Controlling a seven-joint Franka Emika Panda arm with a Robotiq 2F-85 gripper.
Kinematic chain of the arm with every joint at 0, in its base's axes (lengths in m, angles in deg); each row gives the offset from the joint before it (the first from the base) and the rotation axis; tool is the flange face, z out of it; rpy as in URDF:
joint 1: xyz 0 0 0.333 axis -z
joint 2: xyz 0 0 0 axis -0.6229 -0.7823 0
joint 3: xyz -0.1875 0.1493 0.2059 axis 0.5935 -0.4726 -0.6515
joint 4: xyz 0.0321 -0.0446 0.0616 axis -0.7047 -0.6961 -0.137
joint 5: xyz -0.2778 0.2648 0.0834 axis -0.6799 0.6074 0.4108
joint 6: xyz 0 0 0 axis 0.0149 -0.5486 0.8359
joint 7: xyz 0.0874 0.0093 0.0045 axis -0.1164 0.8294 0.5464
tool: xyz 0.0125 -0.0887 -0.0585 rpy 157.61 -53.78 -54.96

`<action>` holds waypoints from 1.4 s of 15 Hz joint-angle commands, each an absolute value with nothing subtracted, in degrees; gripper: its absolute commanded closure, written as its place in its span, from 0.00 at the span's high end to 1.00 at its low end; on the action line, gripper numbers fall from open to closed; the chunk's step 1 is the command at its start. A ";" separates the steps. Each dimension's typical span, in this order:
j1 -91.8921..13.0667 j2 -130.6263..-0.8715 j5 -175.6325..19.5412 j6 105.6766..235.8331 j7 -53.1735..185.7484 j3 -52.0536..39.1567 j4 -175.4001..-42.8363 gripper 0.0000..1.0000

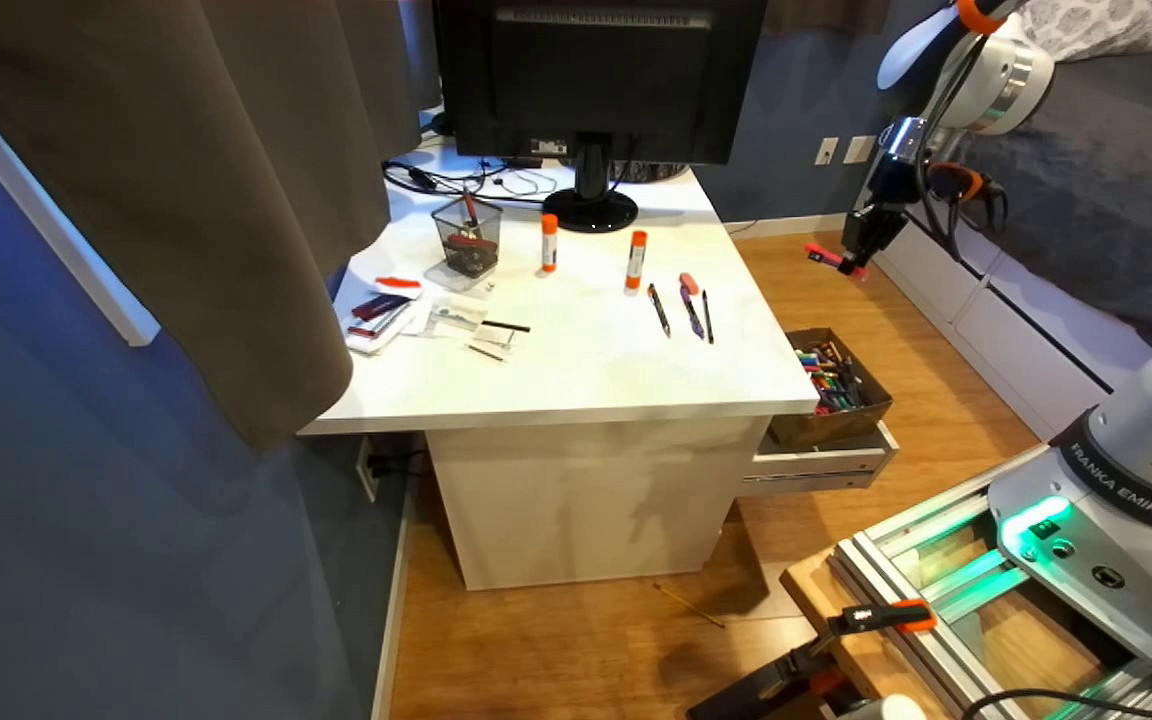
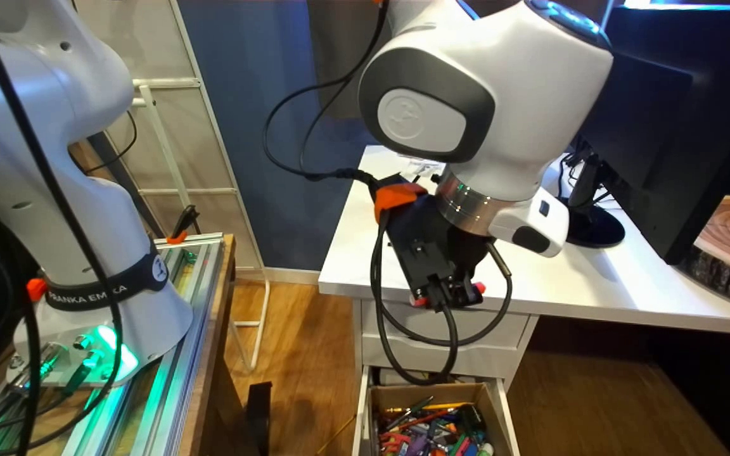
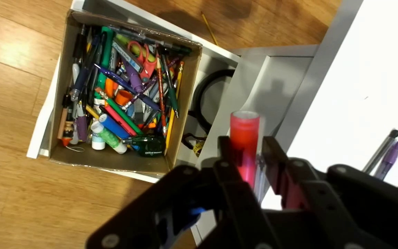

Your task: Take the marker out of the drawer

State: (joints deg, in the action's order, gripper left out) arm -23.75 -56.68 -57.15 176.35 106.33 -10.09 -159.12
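Marker (image 3: 244, 140): held in mid-air at the middle of the wrist view, out of the drawer (image 1: 821, 465) and right of the box (image 3: 92, 158).
Fingers (image 3: 272, 148): clenched on the marker from both sides.
Grip: crosswise; in an exterior view we see the marker (image 2: 480, 288) jutting out on both sides of the gripper (image 3: 247, 148), which we judge balances it for carrying.
Drawer: pulled out, presumably so that the pens (image 3: 117, 79) can be reached from above.
Long axis: nearly up and down the wrist view; in an exterior view the marker (image 1: 822, 256) slopes from upper left to lower right.
Pointing: round, paler end towards the top of the wrist view; we cannot tell which end is capped.
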 commanded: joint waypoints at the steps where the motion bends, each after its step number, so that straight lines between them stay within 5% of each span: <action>1: -25.29 -56.75 -56.94 176.18 106.44 -8.57 -159.00 0.26; 5: -25.31 -56.80 -56.94 176.18 106.43 -8.57 -158.89 0.26; 6: -25.83 -56.38 -55.60 176.46 107.07 -9.44 -158.45 0.07; 21: -35.13 -65.03 -51.27 182.97 96.70 -14.93 -147.37 0.07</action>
State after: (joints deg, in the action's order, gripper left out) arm -34.86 -61.09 -50.76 180.42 101.28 -14.93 -149.67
